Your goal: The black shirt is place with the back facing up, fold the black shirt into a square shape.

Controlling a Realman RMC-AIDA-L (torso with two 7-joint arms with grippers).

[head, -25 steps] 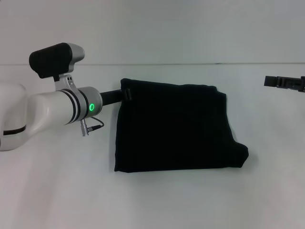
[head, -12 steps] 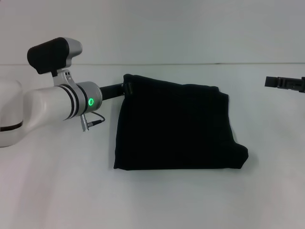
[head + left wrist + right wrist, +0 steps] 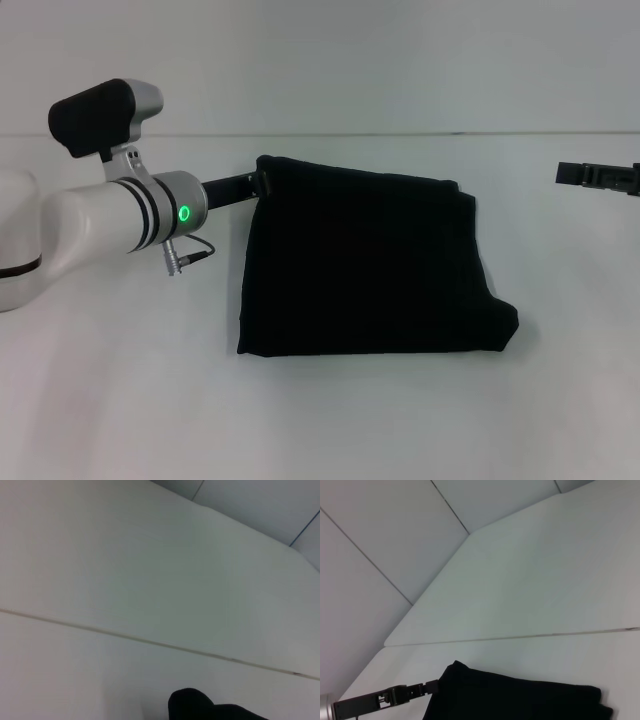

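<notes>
1. Black shirt point(image 3: 365, 268) lies folded to a near-square on the white table point(image 3: 330, 420).
2. Left gripper point(image 3: 262, 186) at the shirt's far-left corner; it is closed on the cloth.
3. Right gripper point(image 3: 590, 175) parked well apart from the shirt; opening unreadable.
4. Judged late stage: next, release the corner and square the stray near-right edge.

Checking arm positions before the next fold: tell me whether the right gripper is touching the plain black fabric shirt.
No, in the head view the right gripper sits apart from the black shirt, with bare white table between them.
</notes>
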